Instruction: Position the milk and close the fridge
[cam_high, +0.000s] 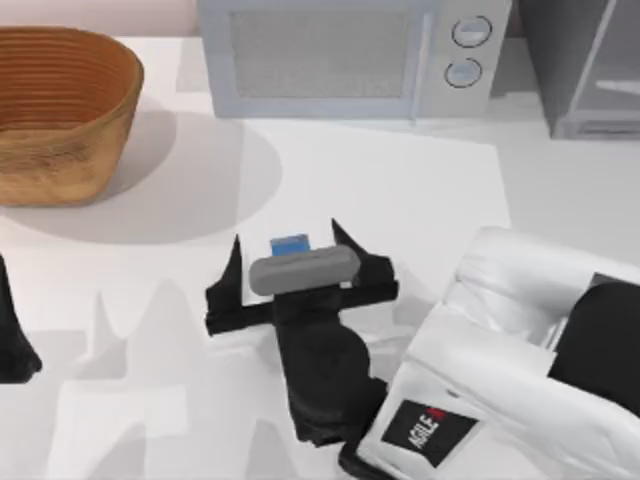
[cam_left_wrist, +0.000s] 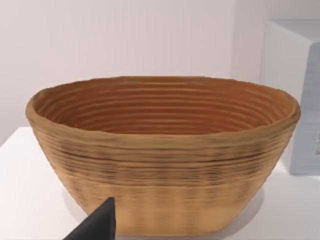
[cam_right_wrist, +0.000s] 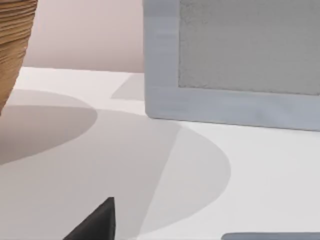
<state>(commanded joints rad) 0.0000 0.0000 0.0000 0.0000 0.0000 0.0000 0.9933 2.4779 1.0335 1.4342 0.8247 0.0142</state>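
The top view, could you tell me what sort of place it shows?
Probably a simulated kitchen counter: a silver microwave, a grey fridge, and a milk carton between the right end effector's open fingers.

At your ten o'clock on the white table (cam_high: 420, 190) sits a woven basket (cam_high: 55, 115), brown and ribbed, its rim partly past the top view's left edge; it throws a broad round shadow toward the table's centre. In the left wrist view you look at the same basket side-on, its wall ringed with horizontal coils and its inside a warmer orange-brown. At your twelve o'clock stands a silver microwave (cam_high: 350, 55), back against the pale wall, with two round knobs (cam_high: 471, 32) stacked at its right end and a grey mesh door panel.
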